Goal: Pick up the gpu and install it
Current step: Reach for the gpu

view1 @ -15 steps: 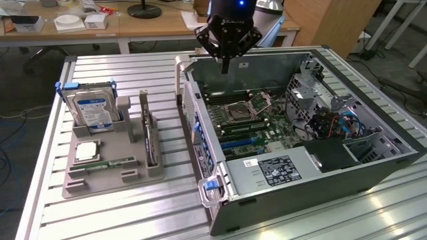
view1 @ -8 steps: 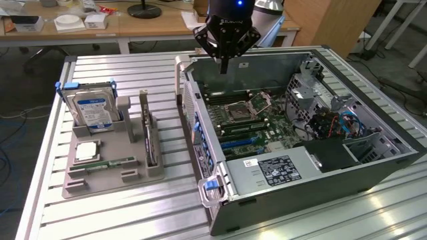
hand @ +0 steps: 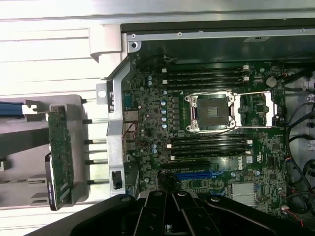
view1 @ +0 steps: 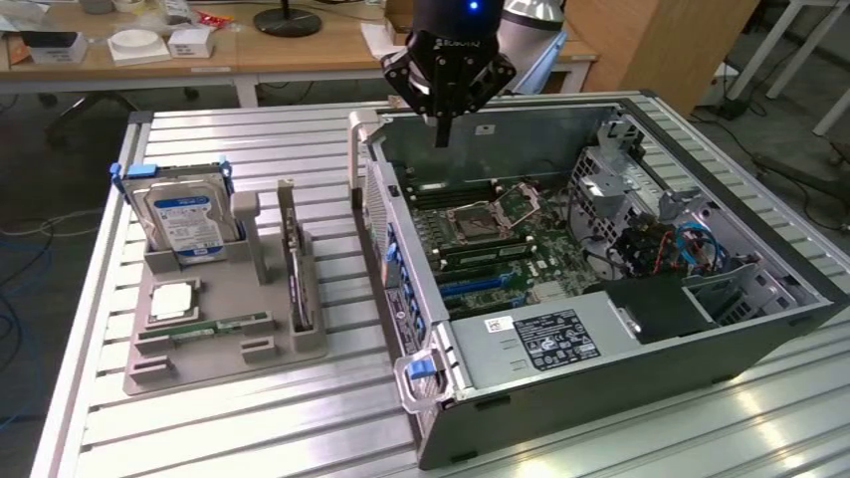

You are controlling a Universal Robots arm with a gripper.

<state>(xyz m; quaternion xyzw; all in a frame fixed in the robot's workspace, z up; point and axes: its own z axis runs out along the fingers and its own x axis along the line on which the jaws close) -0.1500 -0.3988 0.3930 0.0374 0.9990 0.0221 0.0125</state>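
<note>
jaws shut on nothing, the gripper (view1: 443, 129) hangs above the open computer case (view1: 624, 393) while the gpu (view1: 295, 271) stands unpicked in its grey holder (view1: 213, 366) alongside, installation not begun.

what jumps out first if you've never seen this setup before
The open computer case lies on the slatted table and takes up most of the exterior view's right, its motherboard and bare CPU socket exposed. Above its interior hangs the black gripper, shut and holding nothing. On the exterior view's left a grey tray holds the blue-labelled hard drive and the gpu standing on edge.
</note>
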